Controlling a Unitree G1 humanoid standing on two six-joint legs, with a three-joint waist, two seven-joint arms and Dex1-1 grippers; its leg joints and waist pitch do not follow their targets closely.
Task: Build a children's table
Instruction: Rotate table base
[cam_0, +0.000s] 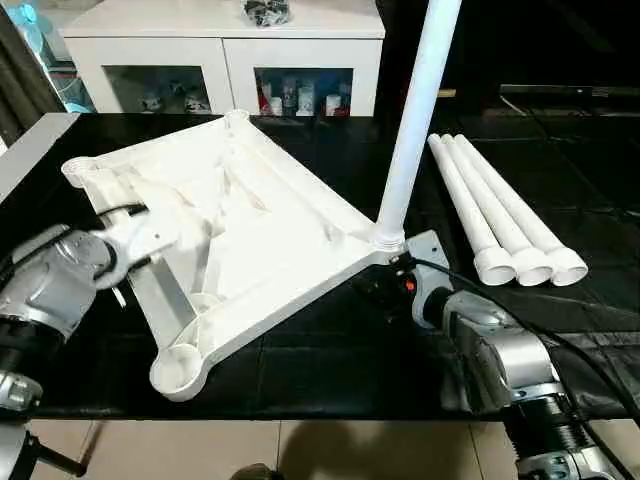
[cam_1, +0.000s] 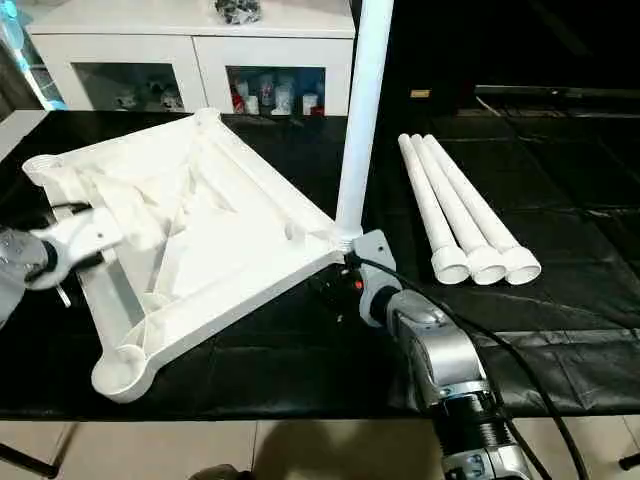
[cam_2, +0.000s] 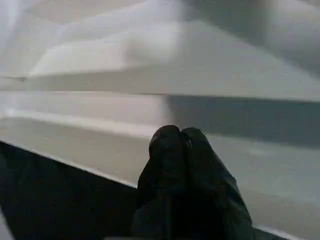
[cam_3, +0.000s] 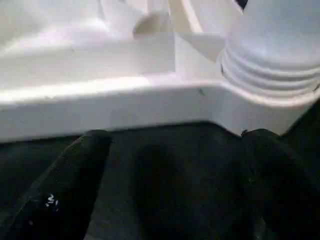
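Lying tabletop (cam_0: 240, 215) just beyond right gripper (cam_3: 175, 145), fingers spread.

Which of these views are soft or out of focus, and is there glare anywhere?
Left wrist view: left pincer and tabletop both soft. Right wrist view: black fingers blurred, upright leg clearer. Head views: sharp, mild sheen on black table cover.

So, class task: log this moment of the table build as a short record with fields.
tabletop: upside down on the black surface, ribbed underside up
standing leg: upright in the corner socket nearest the right gripper
spare legs: three, lying side by side, apart from the tabletop
empty sockets: three
left gripper: shut, against the tabletop
right gripper: open, near the fitted corner
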